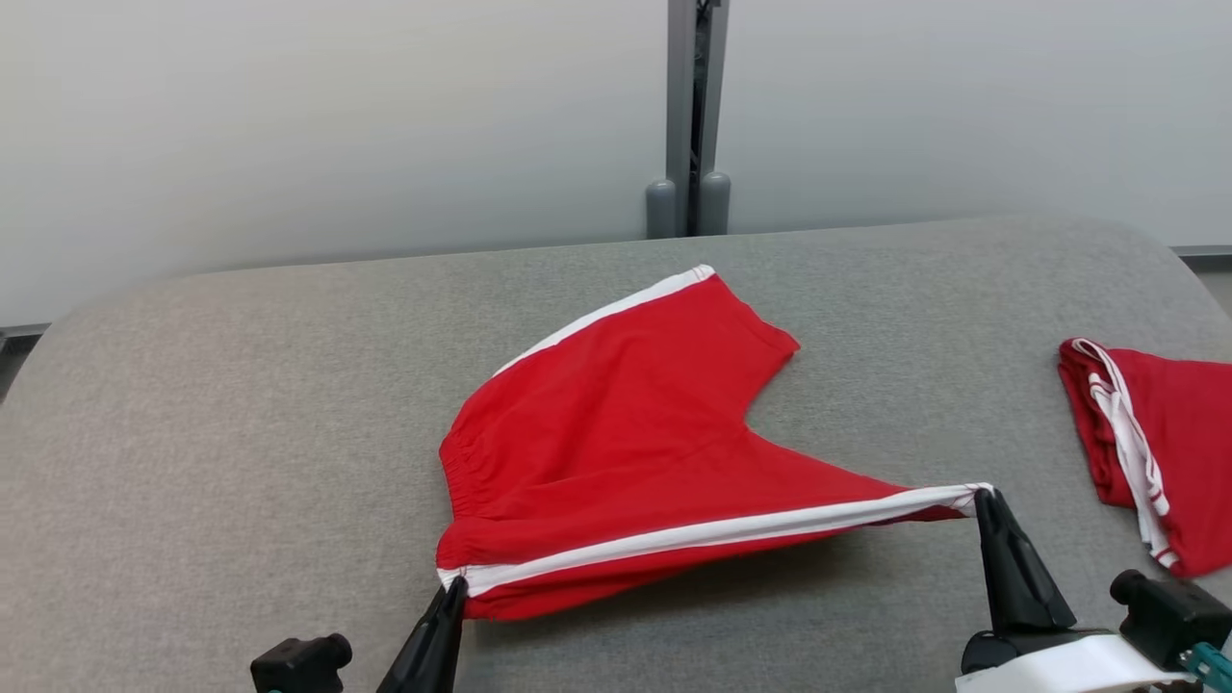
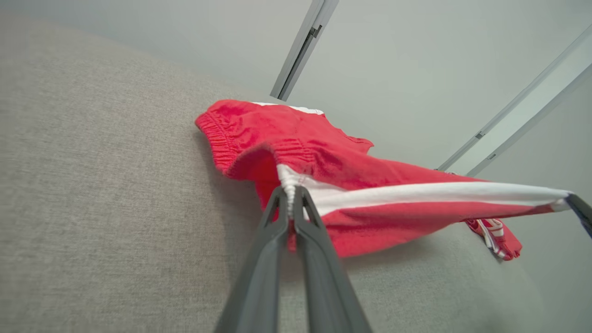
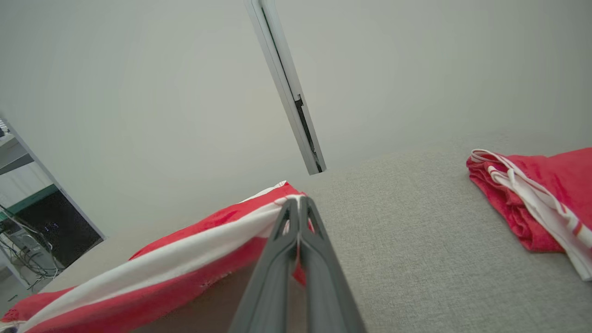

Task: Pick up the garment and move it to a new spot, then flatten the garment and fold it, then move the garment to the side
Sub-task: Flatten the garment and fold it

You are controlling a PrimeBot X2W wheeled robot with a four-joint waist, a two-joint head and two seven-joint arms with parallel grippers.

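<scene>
Garment (image 1: 626,433) is stretched taut between my left pincer (image 1: 454,583) and right pincer (image 1: 983,494), both closed on its striped edge, probably to lay it flat.

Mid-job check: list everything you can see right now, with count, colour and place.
shorts: 1, red with white side stripes, middle of the table, near edge lifted and stretched between both grippers
folded garment: 1, red with white trim, on the table at the far right
table: 1, grey fabric top, under both garments
post: 1, grey, upright behind the table
wall: 1, pale grey, behind the table
left gripper: 1, dark, lower left, shut on the shorts' waistband corner
right gripper: 1, dark, lower right, shut on the shorts' leg-hem corner
</scene>
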